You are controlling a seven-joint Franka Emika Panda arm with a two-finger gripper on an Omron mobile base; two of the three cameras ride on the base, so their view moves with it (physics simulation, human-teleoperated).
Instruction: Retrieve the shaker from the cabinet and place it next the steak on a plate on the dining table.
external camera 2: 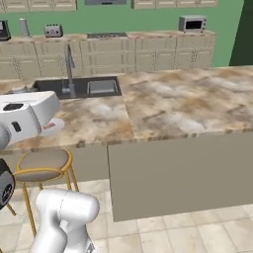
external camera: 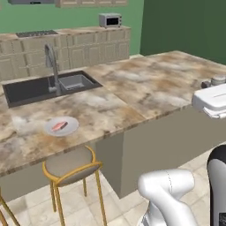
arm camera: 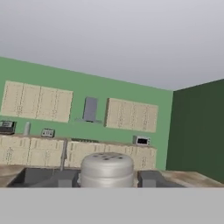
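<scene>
Gripper: clamped on the shaker, one dark finger on each side of it; the rounded cap with small holes shows between them.
Shaker position: held up close to the robot, still short of the dining table's front edge, clear of the stone top.
Plate: near the table's front edge, in front of the black sink.
Steak: lies flat on the plate.
Stool: round seat, yellow frame, below the front edge under the plate.
Microwave: on the far counter against the green wall.
</scene>
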